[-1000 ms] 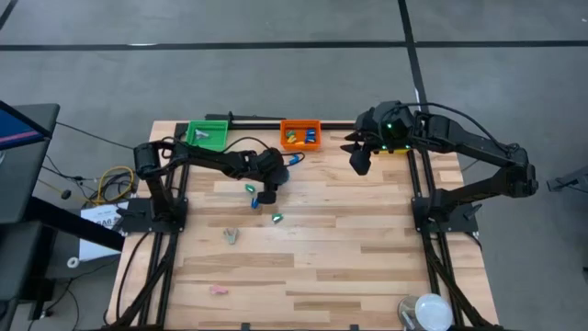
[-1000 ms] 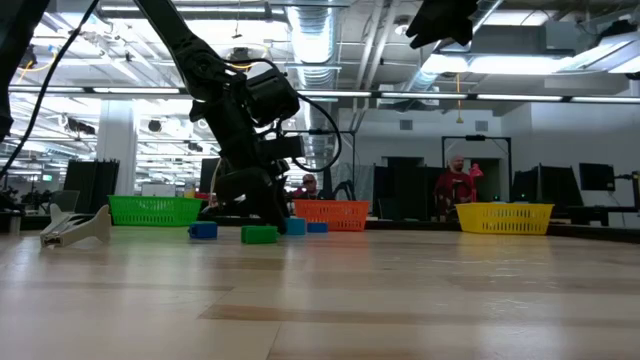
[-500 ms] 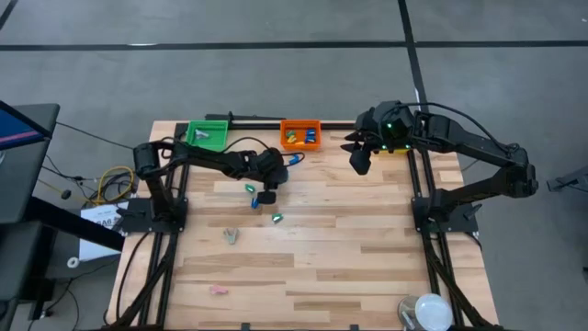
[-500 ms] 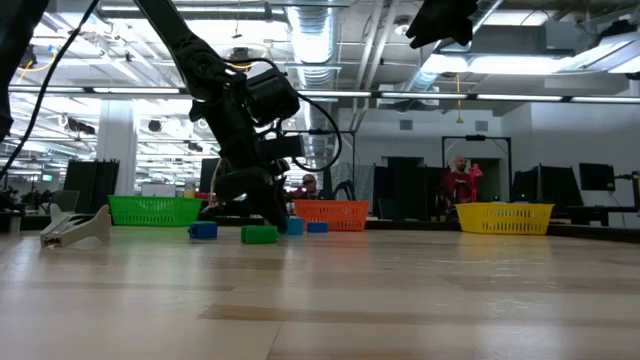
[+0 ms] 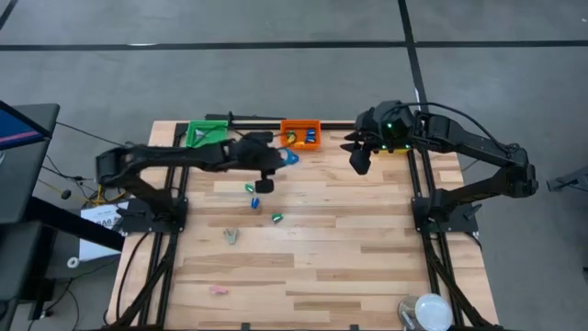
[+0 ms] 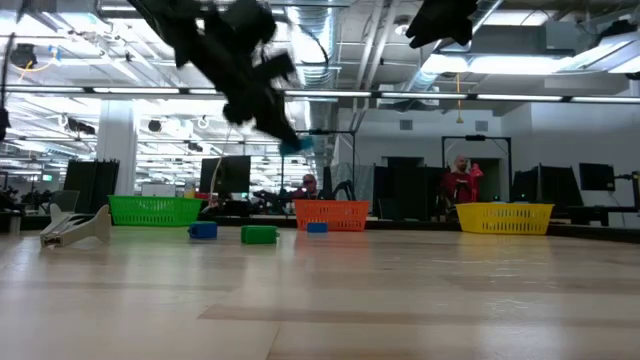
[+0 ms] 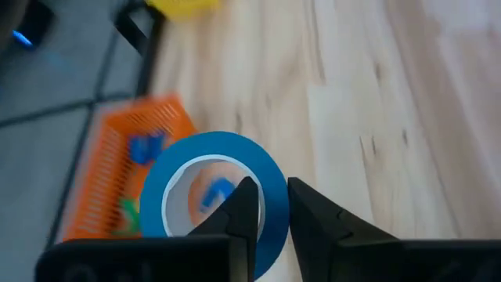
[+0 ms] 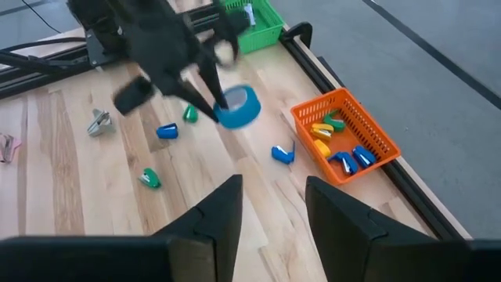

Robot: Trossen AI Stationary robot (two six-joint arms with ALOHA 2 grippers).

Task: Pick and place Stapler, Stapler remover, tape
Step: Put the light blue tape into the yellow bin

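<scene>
Blue tape roll [image 7: 210, 192] is pinched through its wall by the left gripper [image 7: 266, 205] — one finger inside the pale ring, one outside — and carried clear above the table [image 5: 349, 248], just beside the orange bin [image 5: 300, 134], at about 7 o'clock from it. That bin holds small blue, yellow and green staplers [image 8: 335, 145]. Loose on the wood, at about 6 o'clock from the left gripper: a blue stapler [image 8: 167, 131], a green one [image 8: 149, 179] and a grey staple remover [image 5: 231, 236]. Green bin [image 5: 206, 134] at 9 o'clock of the orange one. Right gripper [image 5: 359, 154] hovers high near the yellow bin [image 6: 505, 217] — jaws spread, holding nothing.
</scene>
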